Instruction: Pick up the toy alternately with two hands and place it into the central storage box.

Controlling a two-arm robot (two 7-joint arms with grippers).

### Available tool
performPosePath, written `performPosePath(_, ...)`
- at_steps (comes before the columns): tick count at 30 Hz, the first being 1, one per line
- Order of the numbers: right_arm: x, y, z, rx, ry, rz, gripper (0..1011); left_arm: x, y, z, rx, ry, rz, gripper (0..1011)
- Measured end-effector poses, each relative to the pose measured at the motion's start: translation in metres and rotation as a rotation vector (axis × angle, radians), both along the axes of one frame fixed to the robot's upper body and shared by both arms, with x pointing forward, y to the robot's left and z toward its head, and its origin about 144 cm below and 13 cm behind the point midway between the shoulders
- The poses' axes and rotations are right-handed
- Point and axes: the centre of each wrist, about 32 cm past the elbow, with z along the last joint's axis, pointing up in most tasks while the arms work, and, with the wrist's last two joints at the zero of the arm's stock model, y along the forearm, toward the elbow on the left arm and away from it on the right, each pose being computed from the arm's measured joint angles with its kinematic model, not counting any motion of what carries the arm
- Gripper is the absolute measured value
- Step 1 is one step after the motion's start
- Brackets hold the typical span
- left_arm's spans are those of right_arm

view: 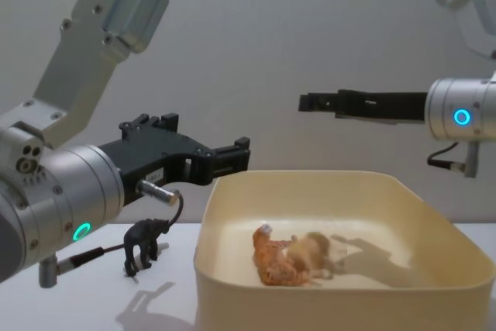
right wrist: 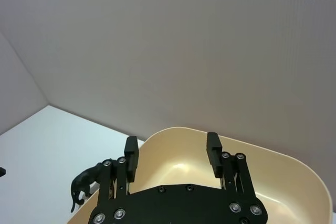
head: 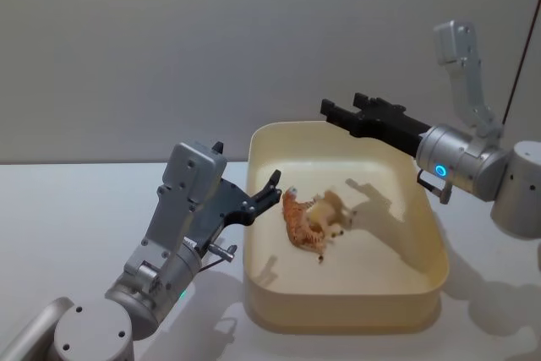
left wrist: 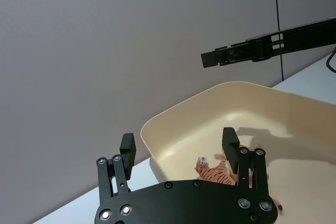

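The tiger (head: 300,224) lies on its side on the floor of the box (head: 338,306), left of centre. A blurred tan toy (head: 331,209) touches it on the right. The box is a cream tub with rounded corners and smooth walls, and it sits on a plain white table (head: 68,209). A black panther (view: 145,244) stands upright on the table near the box's left wall.

The left gripper (head: 272,190) hovers at the box's left rim and points in toward the tiger. Its fingers are spread wide and hold nothing. The right gripper (head: 338,109) hangs above the box's far rim, reaching in from the right, also spread wide and empty.

Arm shadows fall across the box floor and the table. Behind the table rises a bare grey wall (head: 169,40).
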Motion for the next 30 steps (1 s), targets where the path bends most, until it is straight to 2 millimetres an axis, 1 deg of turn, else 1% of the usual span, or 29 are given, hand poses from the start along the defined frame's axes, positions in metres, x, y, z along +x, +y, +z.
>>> performPosePath(4,0.001,0.001,0.0,-0.003,0.003,0.006,857,0.0,0.0,0.0,0.0,0.0,0.0,1001)
performPosePath(7,0.001,0.0,0.001,-0.005,-0.004,0.003,920,0.0,0.0,0.0,0.0,0.0,0.0,1001)
performPosePath(10,0.0,-0.006,0.002,-0.008,-0.032,-0.018,999,0.0,0.0,0.0,0.0,0.0,0.0,1001)
performPosePath(13,-0.001,-0.011,0.003,-0.01,-0.053,-0.037,1001,0.0,0.0,0.0,0.0,0.0,0.0,1001)
performPosePath(19,-0.007,-0.027,0.004,-0.016,-0.109,-0.101,1001,0.0,0.0,0.0,0.0,0.0,0.0,1001)
performPosePath(26,-0.022,-0.056,0.006,-0.021,-0.165,-0.199,1001,0.0,0.0,0.0,0.0,0.0,0.0,1001)
performPosePath(27,-0.022,-0.056,0.006,-0.021,-0.165,-0.199,1001,0.0,0.0,0.0,0.0,0.0,0.0,1001)
performPosePath(28,-0.026,-0.061,0.007,-0.021,-0.175,-0.216,1001,0.0,0.0,0.0,0.0,0.0,0.0,1001)
performPosePath(30,-0.029,-0.065,0.008,-0.021,-0.182,-0.23,1001,0.0,0.0,0.0,0.0,0.0,0.0,1001)
